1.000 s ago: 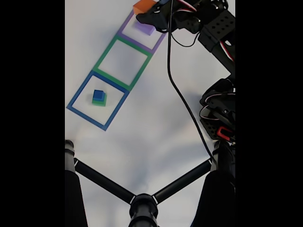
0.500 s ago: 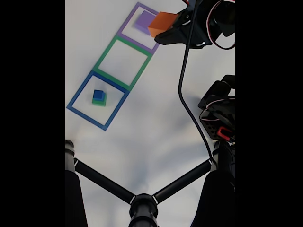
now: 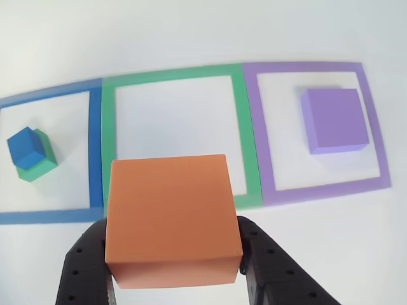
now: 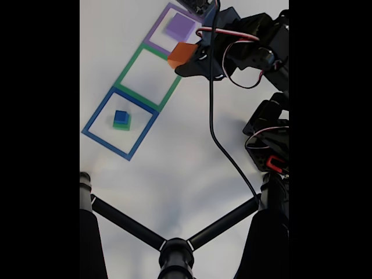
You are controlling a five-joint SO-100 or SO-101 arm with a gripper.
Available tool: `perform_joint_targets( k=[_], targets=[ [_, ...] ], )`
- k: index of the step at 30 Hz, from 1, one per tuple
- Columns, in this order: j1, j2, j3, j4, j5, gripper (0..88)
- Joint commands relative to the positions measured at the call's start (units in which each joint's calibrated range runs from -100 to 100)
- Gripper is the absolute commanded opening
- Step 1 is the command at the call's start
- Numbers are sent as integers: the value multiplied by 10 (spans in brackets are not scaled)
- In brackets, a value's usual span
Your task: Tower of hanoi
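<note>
Over white table [image 3: 191, 38], gripper [image 3: 173, 254] clamps orange cube [image 3: 170, 216].

Other view: riding just behind the black two-finger gripper [image 3: 173, 267], looking down, close. Fixed view: high overhead, far from gripper [image 4: 180, 65]. Shared: three taped coloured square outlines [image 3: 181, 136] [image 4: 150, 74] ahead of it.

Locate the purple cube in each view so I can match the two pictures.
Other view: purple cube lies upper right, inside the purple square outline.
Fixed view: purple cube lies at top centre, inside the same outline.
Shared landmark: the green square outline next to it.
</note>
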Motion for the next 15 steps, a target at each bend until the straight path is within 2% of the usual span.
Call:
perform_joint_targets(
  k=[1, 8, 15],
  targets=[
    [-11, -2, 142, -192, 0, 108],
    [-19, 134, 316, -549, 0, 104],
    [-11, 330, 349, -810, 0, 104]
  ],
)
